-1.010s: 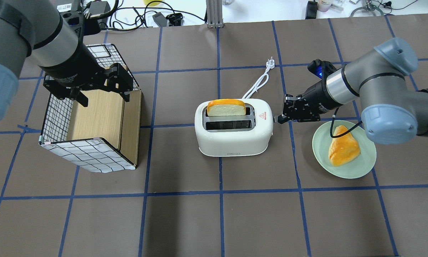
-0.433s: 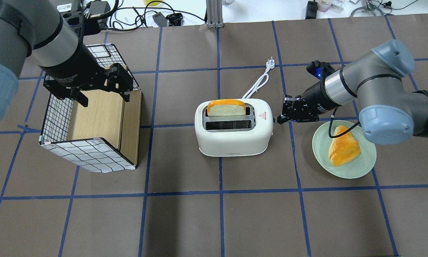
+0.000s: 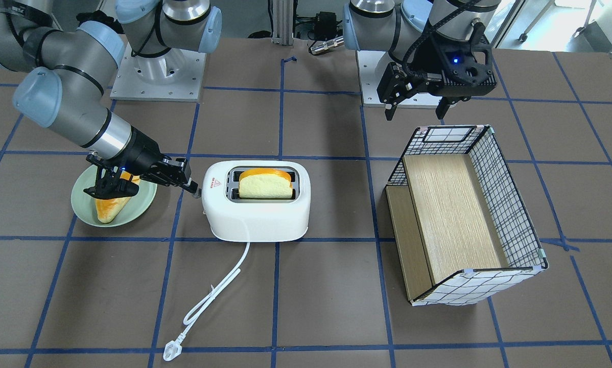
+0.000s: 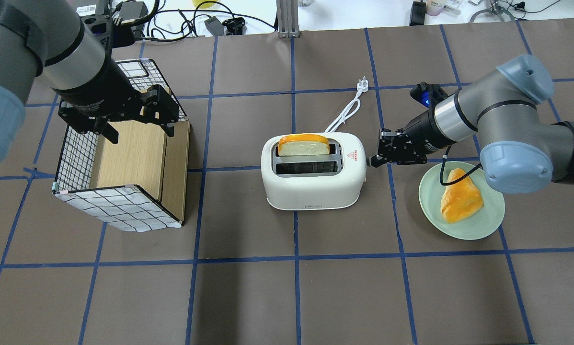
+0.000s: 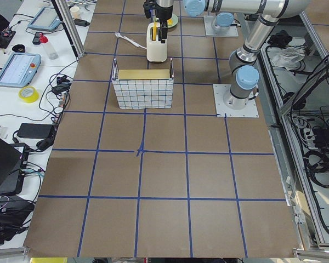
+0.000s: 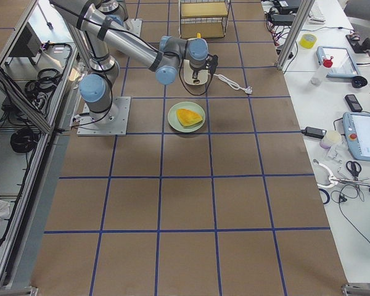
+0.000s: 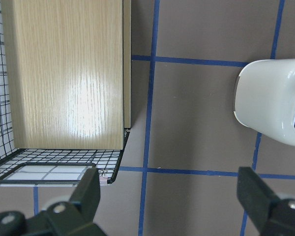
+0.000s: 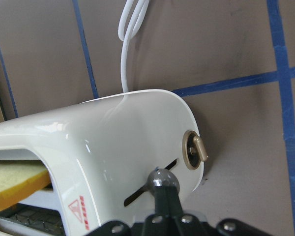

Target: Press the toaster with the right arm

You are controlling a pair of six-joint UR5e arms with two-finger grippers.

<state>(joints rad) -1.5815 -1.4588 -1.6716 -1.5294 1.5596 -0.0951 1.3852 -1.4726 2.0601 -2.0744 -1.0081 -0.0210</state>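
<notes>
Brown table (image 4: 315, 297) with a blue tape grid. The toaster (image 4: 313, 184) sits mid-table, its cord (image 4: 347, 110) trailing off. Green plate (image 4: 478, 225) on one side, wire basket (image 4: 119, 206) on the other.

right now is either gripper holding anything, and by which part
Nothing is held. The right gripper is shut, its tip at the side lever of the toaster, not clasping it. The left gripper hangs open near the basket.

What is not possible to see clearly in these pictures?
Lever: overhead view, too small beside the right claw.
Toaster: left wrist view, cut by the right edge.
Bread on the plate: front view, partly behind the right claw.
Toaster, right-side view: mostly behind the right arm.
</notes>
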